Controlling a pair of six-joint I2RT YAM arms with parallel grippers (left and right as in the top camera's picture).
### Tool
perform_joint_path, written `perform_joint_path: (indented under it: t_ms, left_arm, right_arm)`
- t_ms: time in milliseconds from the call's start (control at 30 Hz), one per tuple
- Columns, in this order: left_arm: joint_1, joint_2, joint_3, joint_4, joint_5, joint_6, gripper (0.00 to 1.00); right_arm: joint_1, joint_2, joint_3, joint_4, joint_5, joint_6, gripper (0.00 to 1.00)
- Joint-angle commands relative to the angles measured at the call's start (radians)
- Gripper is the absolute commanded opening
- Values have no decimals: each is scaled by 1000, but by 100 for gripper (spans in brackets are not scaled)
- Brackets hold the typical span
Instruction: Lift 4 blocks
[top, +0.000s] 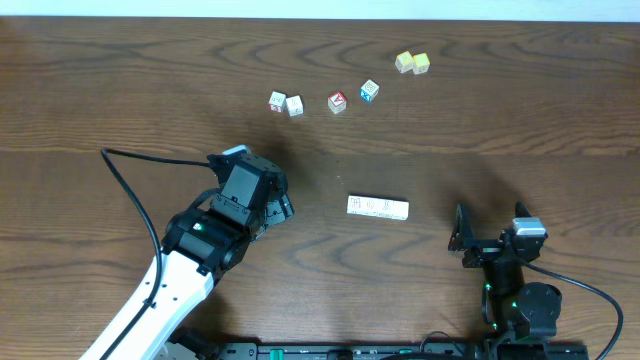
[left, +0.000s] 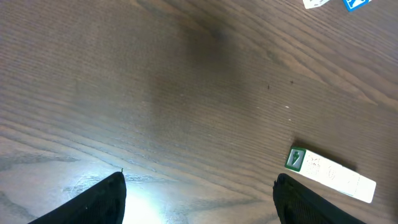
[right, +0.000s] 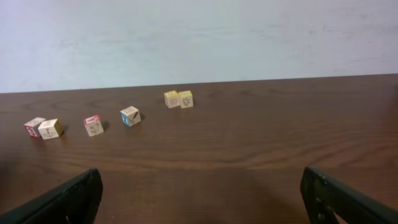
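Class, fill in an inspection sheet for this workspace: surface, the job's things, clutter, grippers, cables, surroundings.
Surface: dark wooden table, grain visible.
Job's things: blocks, a cream-white row lying flat between the two arms, touched by neither gripper.
Clutter: along the far side, two pale cubes close together, a red-faced cube, a blue-faced cube, and two yellow cubes side by side.
Grippers: left gripper open and empty, to the left of the row; right gripper open and empty.
Cables: black cable looping from the left gripper back over the left arm; second cable looping beside the right arm.
Surroundings: pale wall beyond the table.
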Motion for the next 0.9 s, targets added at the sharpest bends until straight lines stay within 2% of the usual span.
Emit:
perform_joint_path:
  t_ms: [0,467,700,867]
  left_arm:
    - [5,0,17,-4,-16,2,76]
    - [5,0,17,-6,-16,2,76]
    - [8,2,17,-104,-49,3,76]
    - [9,-5,17,-104,-57,119,76]
  right_arm:
    - [-3,-7,-2,-5,17,2,99]
    - [-3,-7,-2,-5,17,2,99]
    - [-3,-7,-2,-5,17,2,99]
    - [-3,-7,-2,-5,17,2,99]
